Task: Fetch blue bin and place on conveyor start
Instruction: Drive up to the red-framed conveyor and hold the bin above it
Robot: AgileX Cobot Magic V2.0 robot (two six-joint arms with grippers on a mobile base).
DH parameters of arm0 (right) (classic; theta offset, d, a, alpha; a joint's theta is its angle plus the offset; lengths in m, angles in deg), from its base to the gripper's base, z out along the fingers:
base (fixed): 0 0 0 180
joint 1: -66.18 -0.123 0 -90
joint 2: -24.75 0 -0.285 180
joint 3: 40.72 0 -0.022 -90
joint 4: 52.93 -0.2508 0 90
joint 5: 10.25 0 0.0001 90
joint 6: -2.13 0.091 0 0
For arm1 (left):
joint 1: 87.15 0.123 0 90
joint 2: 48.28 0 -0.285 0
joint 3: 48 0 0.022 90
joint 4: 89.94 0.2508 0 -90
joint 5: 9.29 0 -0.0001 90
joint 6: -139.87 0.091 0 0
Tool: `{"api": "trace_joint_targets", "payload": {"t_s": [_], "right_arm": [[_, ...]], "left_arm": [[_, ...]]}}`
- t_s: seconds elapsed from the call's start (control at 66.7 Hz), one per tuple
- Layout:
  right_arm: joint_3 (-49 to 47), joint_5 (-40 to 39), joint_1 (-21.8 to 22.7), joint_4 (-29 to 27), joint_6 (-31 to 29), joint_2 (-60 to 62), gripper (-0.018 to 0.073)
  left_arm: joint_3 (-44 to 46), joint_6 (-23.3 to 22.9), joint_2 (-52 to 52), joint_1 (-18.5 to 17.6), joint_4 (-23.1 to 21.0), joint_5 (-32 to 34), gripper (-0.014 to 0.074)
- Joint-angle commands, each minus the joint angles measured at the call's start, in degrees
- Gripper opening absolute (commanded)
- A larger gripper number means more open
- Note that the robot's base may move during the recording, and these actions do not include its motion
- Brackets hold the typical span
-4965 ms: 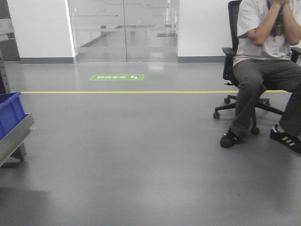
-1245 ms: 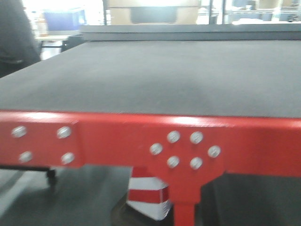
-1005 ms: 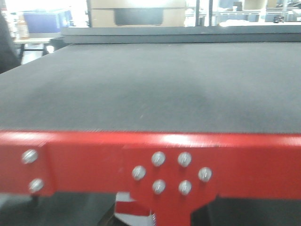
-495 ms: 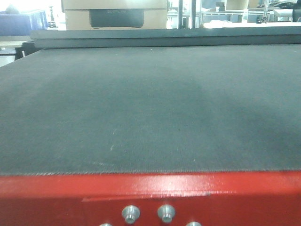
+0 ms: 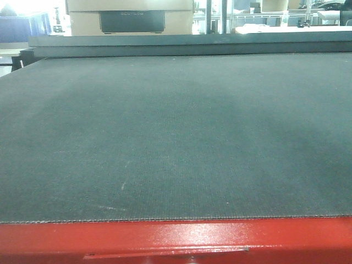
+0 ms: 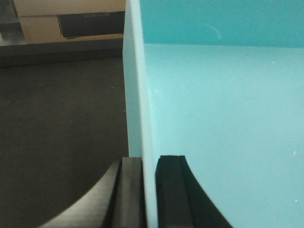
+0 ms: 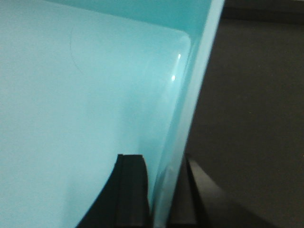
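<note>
While tight on blue bin (image 6: 223, 118) walls, left tool (image 6: 149, 190) and right tool (image 7: 161, 194) over conveyor start (image 5: 176, 137); carton (image 5: 129, 14) beyond.

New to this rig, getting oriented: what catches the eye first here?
The blue bin fills both wrist views, one wall pinched by the left gripper, another by the right gripper. The front view shows the dark conveyor belt spreading wide behind its glossy red front edge.

Far highlights blow out white; soft glare along the conveyor start's red edge (image 5: 181, 242).
</note>
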Motion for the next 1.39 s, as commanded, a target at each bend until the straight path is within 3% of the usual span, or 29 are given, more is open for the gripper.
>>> {"api": "trace_joint_targets", "payload": {"t_s": [0.0, 0.915, 1.035, 1.2, 1.29, 1.38], "right_arm": [[-0.3, -5.2, -1.1, -5.1, -1.6, 0.3, -0.0153], [-0.3, -5.8, -1.1, -5.3, -1.6, 0.3, -0.0153], [-0.5, -4.0, -1.1, -5.7, -1.6, 0.6, -0.0153], [-0.2, 6.4, -1.1, -5.7, -1.6, 0.2, -0.0153], [2.5, 7.9, -1.1, -5.7, -1.6, -0.4, -0.0153], [6.8, 5.8, -1.1, -5.7, -1.6, -1.4, -0.0153]], "left_arm": [[0.4, -0.1, 0.3, -1.2, -4.2, 6.4, -0.0111], [0.4, -0.1, 0.3, -1.2, -4.2, 7.3, -0.0111], [0.4, -0.1, 0.3, -1.2, -5.8, 3.0, -0.0111], [-0.9, -0.1, 0.3, -1.2, -7.7, -9.6, -0.0111], [-4.9, -0.1, 0.3, -1.2, -7.7, -9.4, -0.0111], [-10.4, -0.1, 0.2, -1.2, -7.7, -5.3, -0.0111]]}}
